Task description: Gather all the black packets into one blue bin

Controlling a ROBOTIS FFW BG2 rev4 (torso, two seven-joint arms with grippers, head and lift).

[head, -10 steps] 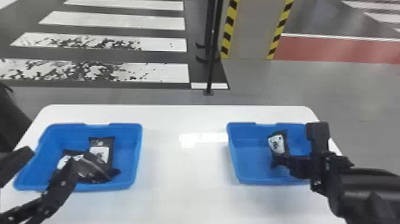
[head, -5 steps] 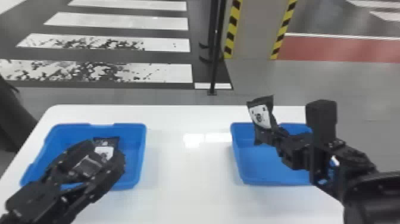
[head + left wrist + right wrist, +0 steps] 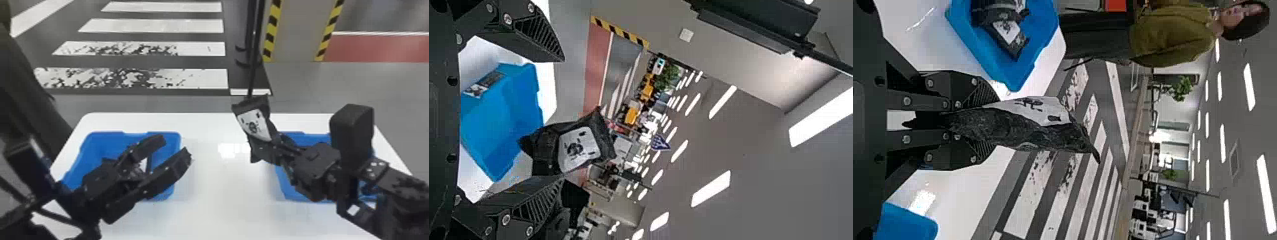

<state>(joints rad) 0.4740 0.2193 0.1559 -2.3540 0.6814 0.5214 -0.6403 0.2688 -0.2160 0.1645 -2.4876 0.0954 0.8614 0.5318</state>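
One black plastic packet [image 3: 255, 129] is gripped in my right tool [image 3: 278, 147], jutting from its fingertips and clear of the right blue plastic bin [image 3: 283, 185]. Its white label [image 3: 578, 149] carries black face-like marks; I can't make out any words. Behind the gripped packet in the head view stands a thin black pole [image 3: 252, 75]. My left tool [image 3: 173, 148] is open, its fingers spread above the left blue plastic bin [image 3: 105, 143], where more white-labelled black packets [image 3: 1007, 34] lie partly hidden beneath it. My right arm covers much of the right bin. Between both tools runs the white counter [image 3: 217, 191].
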